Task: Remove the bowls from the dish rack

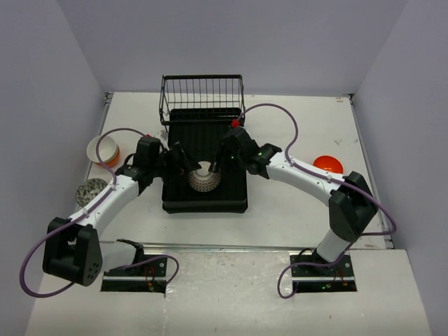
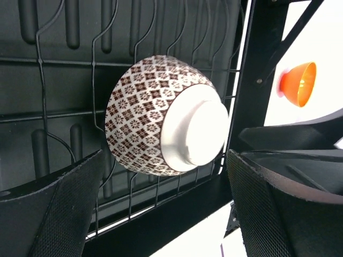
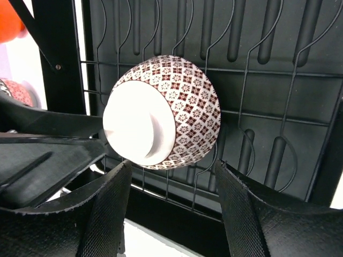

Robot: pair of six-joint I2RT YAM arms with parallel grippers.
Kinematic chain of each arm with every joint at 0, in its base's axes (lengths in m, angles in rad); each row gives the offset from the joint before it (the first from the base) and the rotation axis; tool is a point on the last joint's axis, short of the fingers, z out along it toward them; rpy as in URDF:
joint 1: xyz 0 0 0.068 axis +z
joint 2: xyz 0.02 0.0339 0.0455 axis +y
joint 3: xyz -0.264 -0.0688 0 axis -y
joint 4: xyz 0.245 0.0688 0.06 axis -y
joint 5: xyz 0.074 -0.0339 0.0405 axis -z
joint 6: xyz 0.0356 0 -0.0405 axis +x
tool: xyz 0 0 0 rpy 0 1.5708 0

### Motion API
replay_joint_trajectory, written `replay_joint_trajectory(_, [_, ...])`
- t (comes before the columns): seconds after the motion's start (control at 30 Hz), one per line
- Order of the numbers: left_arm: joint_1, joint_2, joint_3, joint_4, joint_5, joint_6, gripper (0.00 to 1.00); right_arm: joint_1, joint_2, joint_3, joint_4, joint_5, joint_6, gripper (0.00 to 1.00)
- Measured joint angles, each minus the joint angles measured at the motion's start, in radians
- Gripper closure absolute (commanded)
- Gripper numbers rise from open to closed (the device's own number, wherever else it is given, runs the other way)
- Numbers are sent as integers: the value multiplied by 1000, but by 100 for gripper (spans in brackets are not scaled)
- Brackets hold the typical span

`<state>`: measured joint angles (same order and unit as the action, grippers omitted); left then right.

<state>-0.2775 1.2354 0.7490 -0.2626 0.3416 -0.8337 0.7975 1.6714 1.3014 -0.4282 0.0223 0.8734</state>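
A brown-and-white patterned bowl (image 1: 204,179) leans on its side against the wire pegs near the front of the black dish rack (image 1: 238,196), its white foot turned outward. My left gripper (image 1: 179,163) is just left of it and my right gripper (image 1: 222,162) just right of it. In the left wrist view the bowl (image 2: 140,115) lies just beyond the open gripper (image 2: 165,174), untouched. The right wrist view shows the same bowl (image 3: 187,101) just beyond the open right gripper (image 3: 172,170), its fingers (image 3: 104,214) holding nothing.
A white-and-orange bowl (image 1: 103,149) and a grey patterned bowl (image 1: 91,191) sit on the table left of the rack. An orange bowl (image 1: 327,165) sits to the right. The upright wire basket (image 1: 201,96) stands at the rack's far end.
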Motion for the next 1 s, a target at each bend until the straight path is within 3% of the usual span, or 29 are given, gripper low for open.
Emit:
replay_joint_trajectory(0.1, [0, -11, 34, -33, -11, 10, 7, 0, 8, 0, 2, -7, 1, 45])
replay_joint_trajectory(0.17, [0, -34, 64, -66, -22, 15, 11, -2, 17, 0, 1, -9, 0, 60])
replay_joint_trajectory(0.23, [0, -64, 106, -108, -42, 21, 13, -3, 24, 0, 1, -10, 1, 67])
replay_joint_trajectory(0.43, [0, -163, 222, -218, -137, 62, 16, -6, 32, 0, 0, -7, 1, 67])
replay_joint_trajectory(0.53, [0, -205, 232, -263, -180, 72, 21, -6, 32, -1, -1, -2, 3, 74])
replay_joint_trajectory(0.63, [0, -243, 231, -330, -240, 76, 37, -7, 25, -15, 8, 14, 9, 98])
replay_joint_trajectory(0.67, [0, -253, 231, -349, -260, 75, 50, -8, 20, -27, 14, 18, 13, 100])
replay_joint_trajectory(0.73, [0, -266, 230, -388, -303, 72, 63, -13, 3, -60, 28, 26, 26, 100])
replay_joint_trajectory(0.77, [0, -269, 228, -402, -320, 69, 77, -14, -7, -78, 34, 34, 31, 100])
replay_joint_trajectory(0.87, [0, -271, 193, -425, -360, 64, 100, -17, -51, -145, 71, 49, 36, 100])
replay_joint_trajectory(1.0, [0, -287, 125, -449, -405, 63, 100, -8, -131, -232, 119, 88, 27, 100])
